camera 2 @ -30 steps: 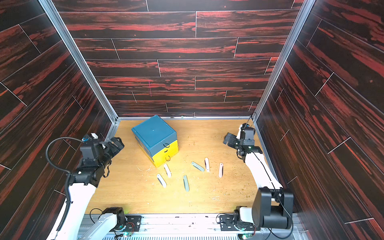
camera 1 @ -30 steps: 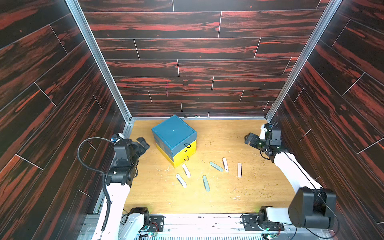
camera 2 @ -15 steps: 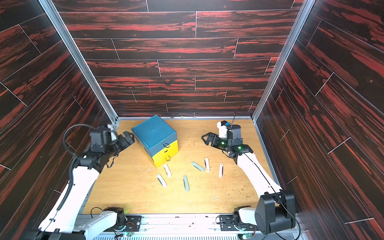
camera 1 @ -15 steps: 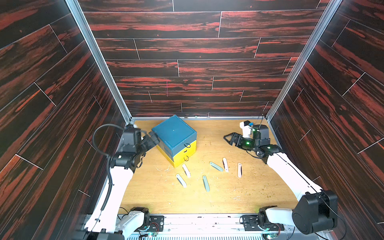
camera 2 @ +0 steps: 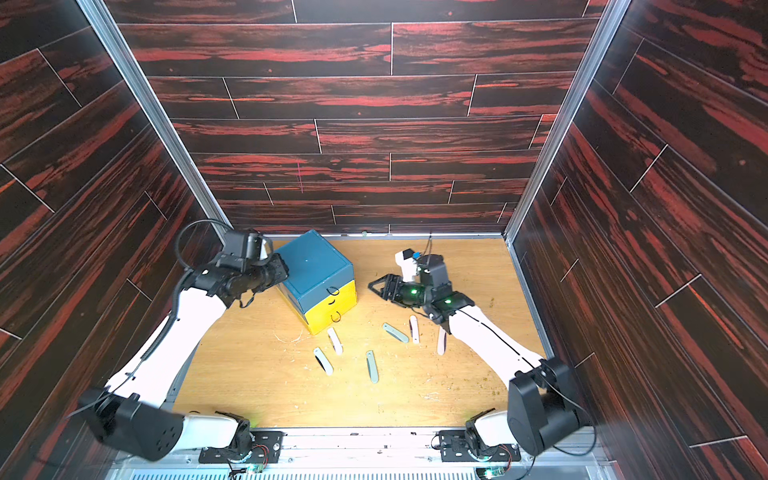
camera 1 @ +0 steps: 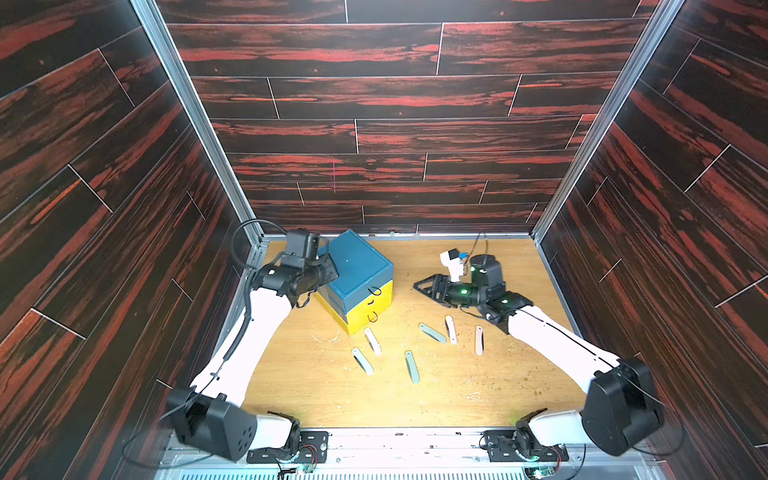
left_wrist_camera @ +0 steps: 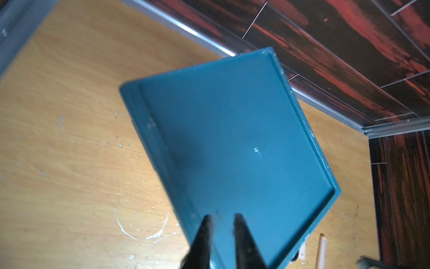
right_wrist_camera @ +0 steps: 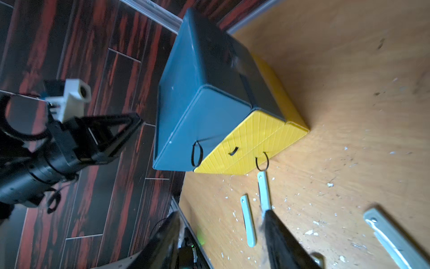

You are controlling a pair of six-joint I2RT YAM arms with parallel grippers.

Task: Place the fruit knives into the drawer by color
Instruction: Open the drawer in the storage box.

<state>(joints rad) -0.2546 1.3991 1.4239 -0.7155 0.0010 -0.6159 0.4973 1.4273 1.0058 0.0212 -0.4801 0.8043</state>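
Right gripper (camera 1: 419, 285), jaws partly apart and empty, points at the closed drawer (camera 1: 360, 286) at its nine o'clock; left gripper (left_wrist_camera: 222, 229), nearly shut, hovers over its top; knives (camera 1: 409, 365) lie at six o'clock.

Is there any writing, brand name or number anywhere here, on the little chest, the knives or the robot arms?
None can be read.
Teal and yellow plastic drawer chest: plain faces, no text.
Slim folded pale knives: no print visible; too small to tell.
White robot arms: no legible label.
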